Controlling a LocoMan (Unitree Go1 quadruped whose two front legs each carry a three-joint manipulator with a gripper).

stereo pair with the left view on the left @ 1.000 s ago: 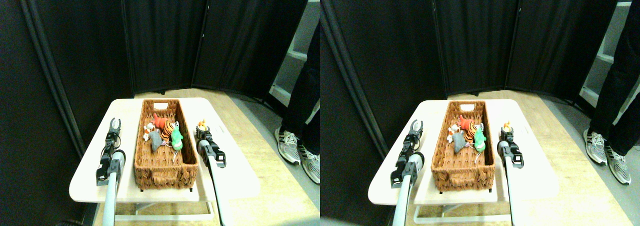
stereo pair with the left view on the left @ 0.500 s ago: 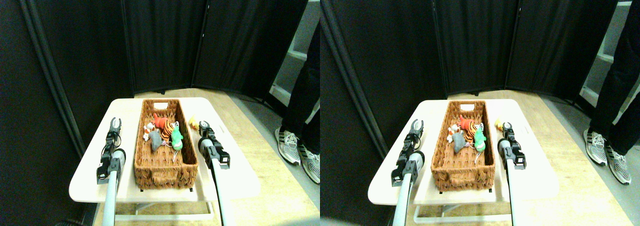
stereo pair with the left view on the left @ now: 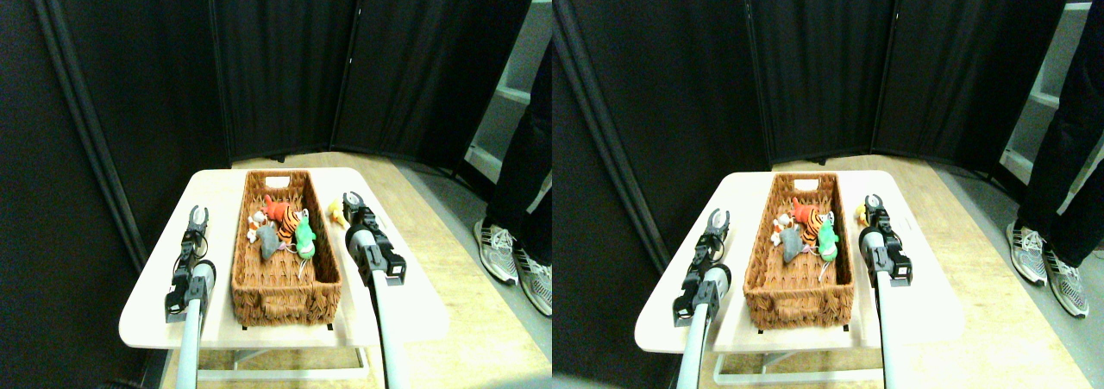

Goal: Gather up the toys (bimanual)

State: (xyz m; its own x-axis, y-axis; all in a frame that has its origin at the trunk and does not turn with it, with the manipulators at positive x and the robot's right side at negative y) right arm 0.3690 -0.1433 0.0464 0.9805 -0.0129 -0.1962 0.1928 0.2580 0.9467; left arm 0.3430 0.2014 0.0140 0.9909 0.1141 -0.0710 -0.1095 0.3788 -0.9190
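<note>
Toys (stereo pair with the left view on the left: 283, 227) mostly sit in the basket (stereo pair with the left view on the left: 285, 294) already: red, tiger-striped, green, grey and a white one, bunched in the far half. One yellow toy (stereo pair with the left view on the left: 334, 209) is left out on the table (stereo pair with the left view on the left: 405, 307), just beside the basket's right wall, at about 2 o'clock from the basket's middle.

Right gripper (stereo pair with the left view on the left: 350, 201) is at that yellow toy, at its 3 o'clock, touching or nearly so. Its jaws are spread. It does not have the toy pinched. Left gripper (stereo pair with the left view on the left: 198, 213) hovers over bare table at 9 o'clock of the basket, jaws spread, holding nothing.

We judge the step as grabbing the last toy with the right arm. To do it well:
- we want the jaws straddling the plush body, not an ear or tail, since soft plush slips out
- we come down from above so the toy isn't shoved toward 12 o'clock, or against the wicker wall
- we lift clear of the rim before swinging toward 9 o'clock, or the toy catches on the weave
- we release over the empty near half at 6 o'clock, away from the pile

Left arm should stay clear, no work on its side.
</note>
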